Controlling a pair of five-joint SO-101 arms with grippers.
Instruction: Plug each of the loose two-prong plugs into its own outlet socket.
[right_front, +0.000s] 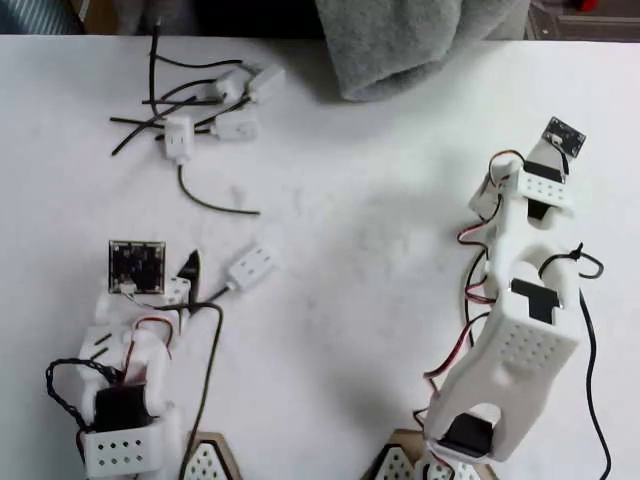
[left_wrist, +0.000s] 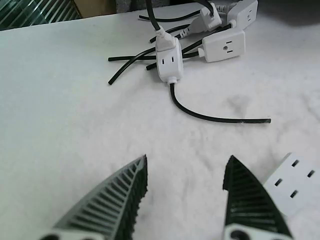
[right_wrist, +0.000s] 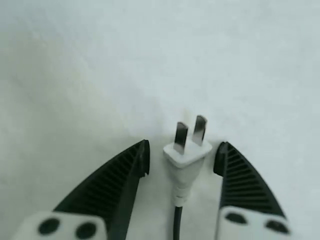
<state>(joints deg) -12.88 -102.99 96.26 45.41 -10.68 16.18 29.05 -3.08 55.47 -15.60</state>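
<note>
A white two-prong plug (right_wrist: 186, 152) on a black cord lies on the white table between the fingers of my right gripper (right_wrist: 184, 144), prongs pointing away. The gripper is open, with a small gap on each side of the plug. My right arm (right_front: 520, 300) stretches up the table's right side. My left gripper (left_wrist: 188, 160) is open with nothing in it, low at the left (right_front: 185, 280). Just beside it lies a white outlet socket (left_wrist: 292, 182), seen from above (right_front: 252, 268) on a dark cord. Farther back is a tangle of white sockets and plugs (right_front: 210, 110), one socket (left_wrist: 167, 60) facing up.
A grey cloth (right_front: 410, 40) hangs over the table's far edge. Black cords (right_front: 215, 200) trail out from the far-left tangle. Bare white table (right_front: 360, 250) lies between the two arms. Arm bases and wiring sit along the near edge.
</note>
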